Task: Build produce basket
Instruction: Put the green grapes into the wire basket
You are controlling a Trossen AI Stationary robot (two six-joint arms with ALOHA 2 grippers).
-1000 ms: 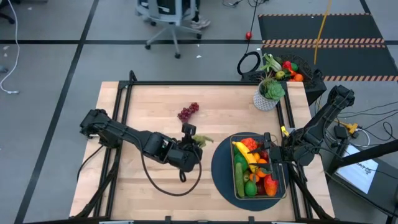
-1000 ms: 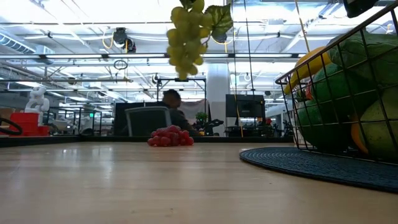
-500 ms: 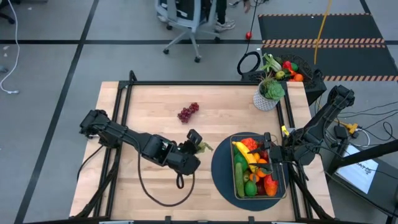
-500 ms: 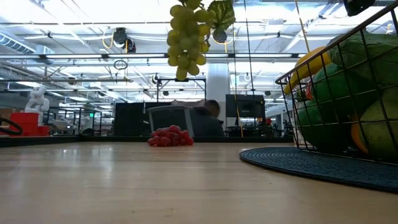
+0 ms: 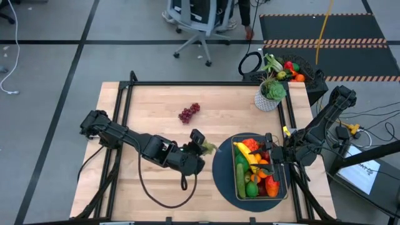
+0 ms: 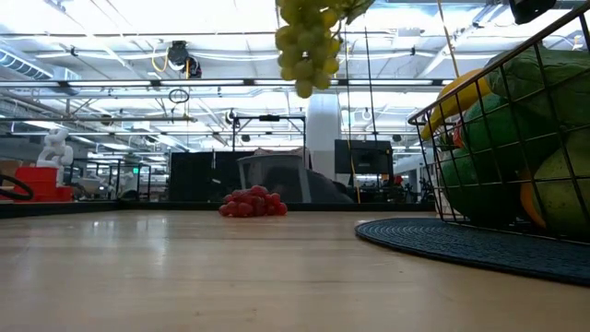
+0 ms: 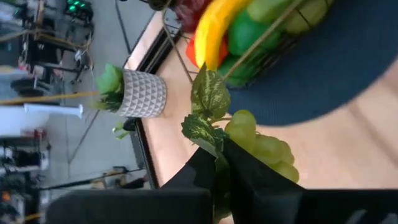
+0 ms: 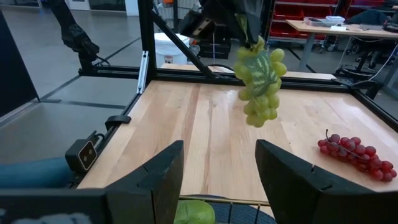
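Left gripper point(image 5: 199, 145) clamped on the green grapes point(image 8: 259, 87), dangling clear of the table at nine o'clock from the basket point(image 5: 240, 189). I'd carry them high over the rim, then lower onto the produce point(image 5: 254, 170). Right gripper point(image 5: 272, 155) waits half-open at the basket's three o'clock edge.

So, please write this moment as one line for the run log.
left gripper: shut on green grapes, lifted near basket | right gripper: open, over basket | purple grapes: on table
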